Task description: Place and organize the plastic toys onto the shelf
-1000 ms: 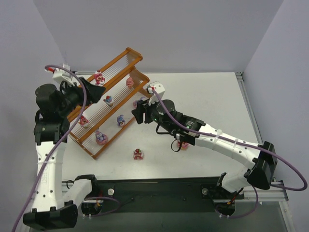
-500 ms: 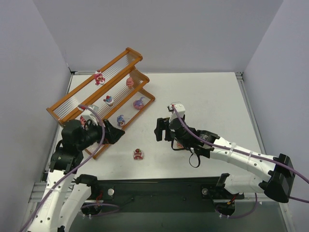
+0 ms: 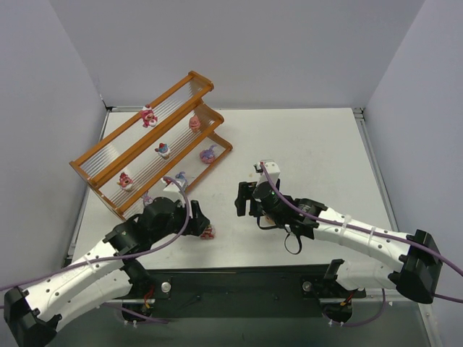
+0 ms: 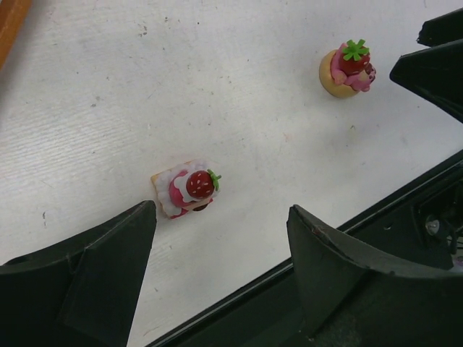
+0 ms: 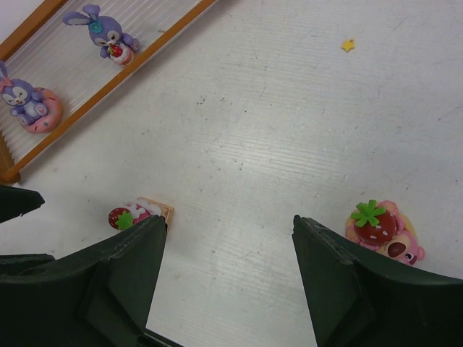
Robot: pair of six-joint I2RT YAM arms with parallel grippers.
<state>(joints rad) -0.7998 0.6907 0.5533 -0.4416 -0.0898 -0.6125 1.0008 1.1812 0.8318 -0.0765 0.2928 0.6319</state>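
The shelf stands slanted at the back left with several plastic toys on its tiers, among them a purple bunny and a bunny in a pink ring on the lowest tier. Two toys lie on the table. A strawberry cake slice lies just ahead of my left gripper, which is open and empty. A pink strawberry cupcake sits beside the right finger of my right gripper, also open and empty. In the top view the left gripper partly covers the cake slice.
The black front rail of the table runs near my left gripper. My right gripper hangs mid-table, close to the left one. A tiny yellow star lies on the white tabletop.
Both arms have left the shelf. The left swung down to the front edge by the cake slice, and the right drew back to mid-table. Both grippers opened wider.
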